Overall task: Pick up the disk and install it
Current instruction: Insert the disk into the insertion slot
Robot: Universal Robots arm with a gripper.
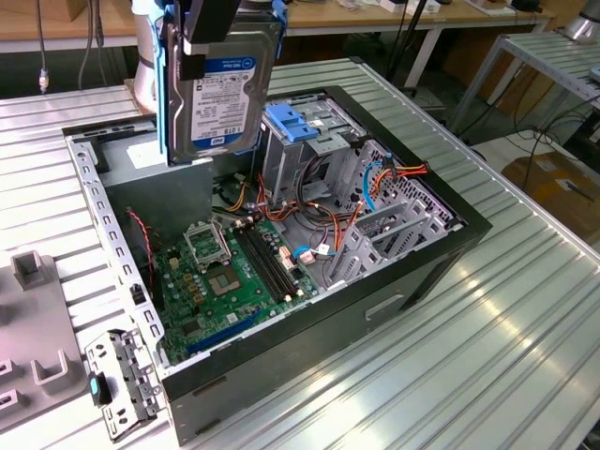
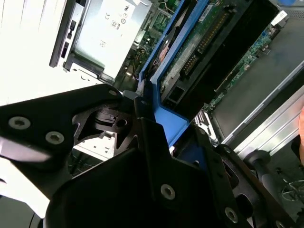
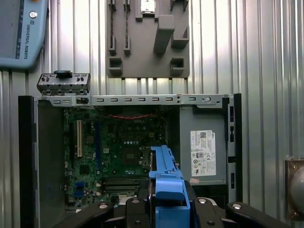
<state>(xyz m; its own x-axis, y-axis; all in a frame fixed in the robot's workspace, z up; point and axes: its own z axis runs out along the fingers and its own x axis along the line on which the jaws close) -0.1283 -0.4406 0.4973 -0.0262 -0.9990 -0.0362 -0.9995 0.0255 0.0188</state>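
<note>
Hanging above open computer case (image 1: 412, 277), disk (image 1: 225, 103) clamped in gripper (image 1: 214, 28); exterior view shows label (image 1: 230, 80), second wrist view circuit-board side (image 2: 202, 35).

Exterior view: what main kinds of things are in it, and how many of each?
Disk, held in the hand: 1
Open computer case: 1
Green motherboard: 1
Light-blue latch plate: 1
Grey fixture plate: 1
Total: 5
</note>
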